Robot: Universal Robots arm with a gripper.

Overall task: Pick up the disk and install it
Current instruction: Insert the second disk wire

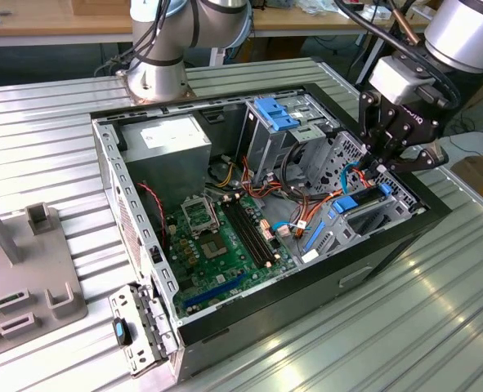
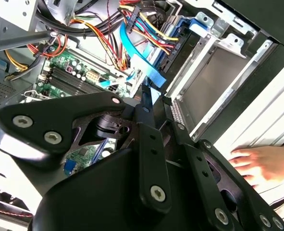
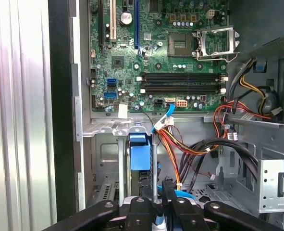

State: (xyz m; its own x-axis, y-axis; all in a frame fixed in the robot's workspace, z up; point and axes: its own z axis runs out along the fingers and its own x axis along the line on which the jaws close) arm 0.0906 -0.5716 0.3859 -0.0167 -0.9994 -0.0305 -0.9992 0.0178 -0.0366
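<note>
Table [image 1: 53, 122] of ribbed metal runs all round the open case [image 1: 110, 175], with the widest bare room at 5 o'clock in the exterior view. At 9 o'clock a grey fixture [image 1: 12, 269] lies well apart from the case. At 7 o'clock a loose metal bracket [image 1: 139, 327] with a blue tab leans against the case's corner.

Inside the case, the power supply [image 1: 172, 139] sits at 11 o'clock and the green motherboard [image 1: 216, 245] lies flat below it, low and out of the way. Next comes the drive cage [image 1: 266, 143], upright at 12 o'clock, with its blue latch [image 1: 275, 113] on top. Red, orange and black cables [image 1: 294, 200] spill between the cage and the front bay [image 1: 372, 224], and a blue ribbon cable runs close beside the gripper. The bay's metal walls leave a narrow slot.

The disk [image 1: 345, 204] stands on edge in that slot at 3 o'clock. Its blue rail is the plain part, and in the first wrist view it [image 3: 140, 154] sits between two metal guides just beyond the fingertips.

The gripper [image 1: 382, 170] hangs over the bay, pointing almost straight down, with the arm [image 1: 462, 33] rising away at 1 o'clock. In both wrist views its fingers [image 3: 154, 195] are drawn close together with barely a gap, and nothing is clearly seen between them. Whether the tips touch the disk cannot be told.

The arm's base [image 1: 155, 77] is bolted to the table at 11 o'clock, behind the case. In the second wrist view a person's hand [image 2: 264, 166] rests flat on the table just outside the case's front wall.
</note>
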